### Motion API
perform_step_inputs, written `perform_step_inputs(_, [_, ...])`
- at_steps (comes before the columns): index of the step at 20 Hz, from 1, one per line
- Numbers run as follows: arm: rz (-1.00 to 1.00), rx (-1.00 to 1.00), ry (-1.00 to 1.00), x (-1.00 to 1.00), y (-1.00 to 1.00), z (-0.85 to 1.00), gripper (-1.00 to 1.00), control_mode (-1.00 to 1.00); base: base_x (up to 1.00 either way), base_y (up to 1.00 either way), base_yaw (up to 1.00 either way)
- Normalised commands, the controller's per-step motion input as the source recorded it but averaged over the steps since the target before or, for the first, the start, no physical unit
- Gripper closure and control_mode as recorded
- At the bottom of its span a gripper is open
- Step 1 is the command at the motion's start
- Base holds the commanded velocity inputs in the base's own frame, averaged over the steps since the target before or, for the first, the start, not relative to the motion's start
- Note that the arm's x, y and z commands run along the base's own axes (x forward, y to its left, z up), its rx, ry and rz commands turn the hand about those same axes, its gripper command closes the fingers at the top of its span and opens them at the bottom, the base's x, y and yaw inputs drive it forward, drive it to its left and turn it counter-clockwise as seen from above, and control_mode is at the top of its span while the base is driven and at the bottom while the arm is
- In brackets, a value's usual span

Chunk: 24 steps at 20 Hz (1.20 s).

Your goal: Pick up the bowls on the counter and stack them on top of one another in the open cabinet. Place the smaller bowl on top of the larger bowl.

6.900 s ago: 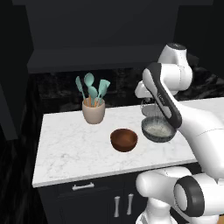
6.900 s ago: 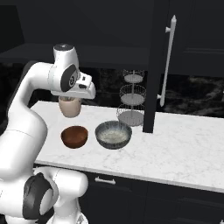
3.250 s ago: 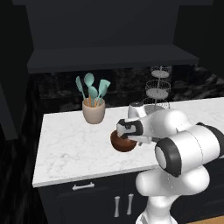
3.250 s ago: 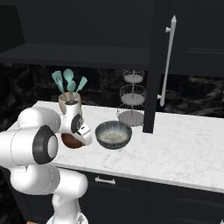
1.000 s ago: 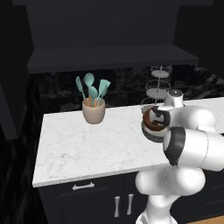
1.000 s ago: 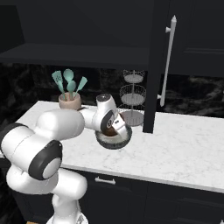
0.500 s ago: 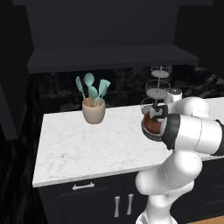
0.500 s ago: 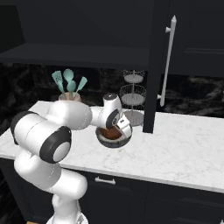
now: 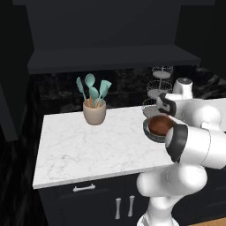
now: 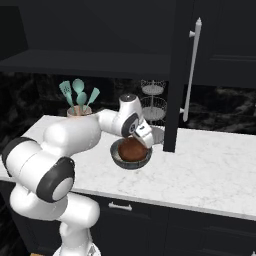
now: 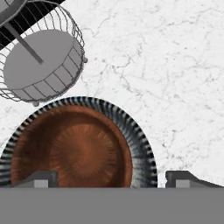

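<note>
Left base view: the smaller bowl (image 9: 161, 125) is sitting inside the larger bowl (image 9: 149, 133) on the table (image 9: 88, 150). Right base view: the gripper (image 10: 141, 137) is hovering over both bowls. Hand view: the fingers (image 11: 40, 178) are standing apart, gripping nothing, with a wire basket stand (image 11: 39, 65) nearby.

Arm bent low; gripper (image 11: 107, 179) downward, fingers wide apart

The wire basket stand (image 11: 39, 65) is crowding just beside the larger bowl (image 11: 144, 144), blocking that side. Bare counter (image 11: 175, 78) is lying open on the bowl's other sides, toward the utensil cup (image 9: 94, 112).
</note>
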Motion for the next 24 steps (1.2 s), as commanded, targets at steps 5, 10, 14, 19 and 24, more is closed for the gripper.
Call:
perform_step_inputs(5, [0.11,-0.04,0.14,-0.18,-0.28,-0.72,-1.00,-1.00,0.00,0.00,0.00])
perform_step_inputs(10, [0.10,-0.01,0.16,-0.07,0.07,-0.69,-1.00,-1.00,0.00,0.00,0.00])
perform_step_inputs(14, [0.08,0.00,0.10,0.00,0.01,-0.54,-1.00,-1.00,0.00,0.00,0.00])
perform_step_inputs(19, [0.07,0.00,0.02,0.00,0.00,-0.38,-1.00,-1.00,0.00,0.00,0.00])
perform_step_inputs(24, [0.02,0.05,0.00,0.00,0.00,-0.12,1.00,-1.00,0.00,0.00,0.00])
